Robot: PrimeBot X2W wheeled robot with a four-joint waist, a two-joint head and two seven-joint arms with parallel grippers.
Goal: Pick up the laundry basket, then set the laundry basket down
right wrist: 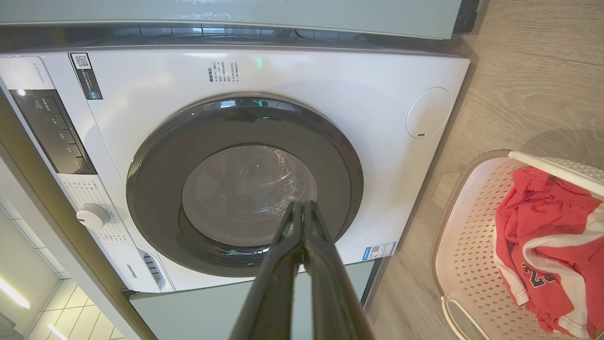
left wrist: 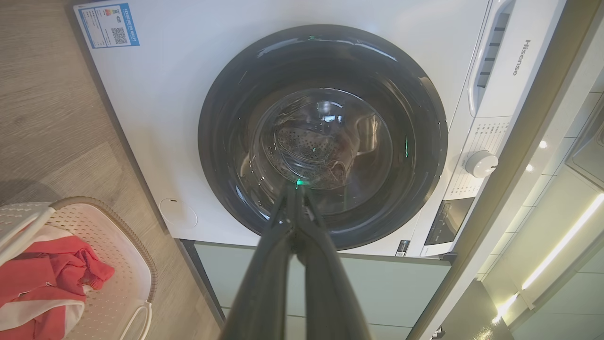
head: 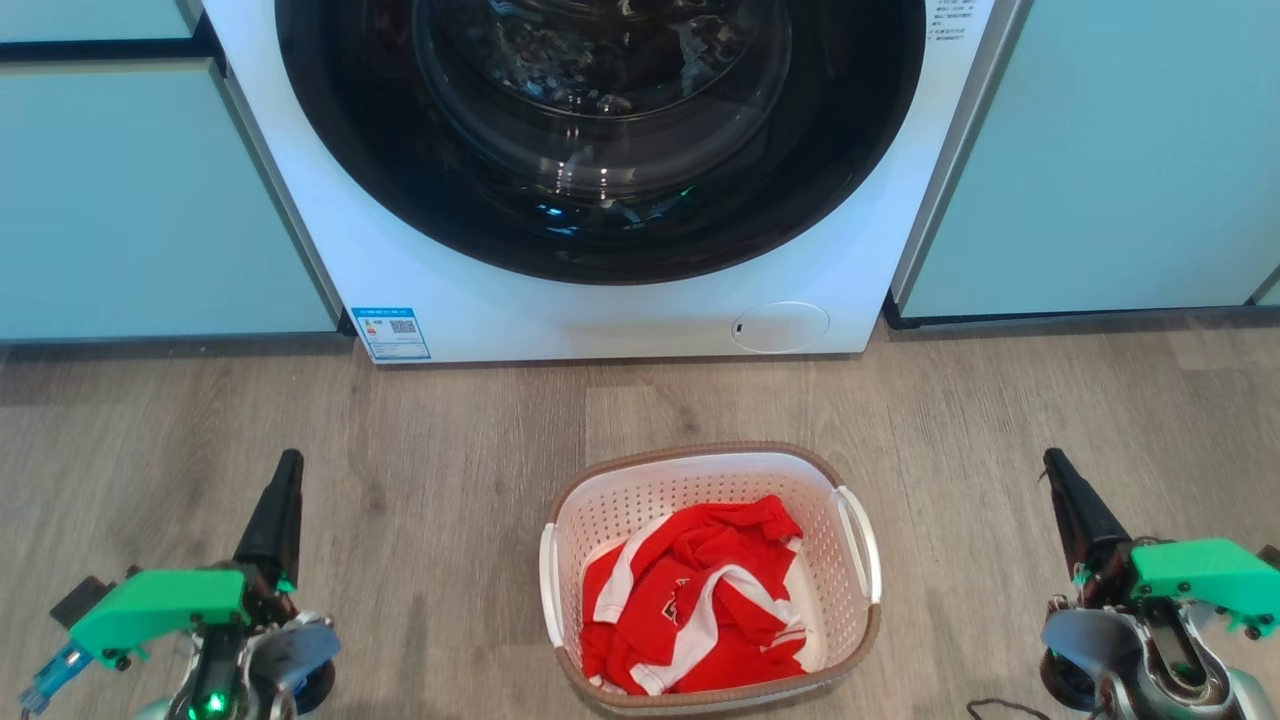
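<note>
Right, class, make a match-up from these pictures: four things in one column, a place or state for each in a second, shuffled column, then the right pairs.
Things:
1. laundry basket
2. red and white garment
3. washing machine door
4. left tool

Places or states:
a. lying inside the basket
b. on the wood floor, before the door
c. round, dark, closed
d. fingers together, apart from the basket

Pairs: 1-b, 2-a, 3-c, 4-d.

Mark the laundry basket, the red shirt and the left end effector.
laundry basket [head: 700, 449], head view, far side of its brown rim.
red shirt [head: 730, 530], head view, upper red fold.
left end effector [head: 289, 462], head view, tips of its closed fingers.
</note>
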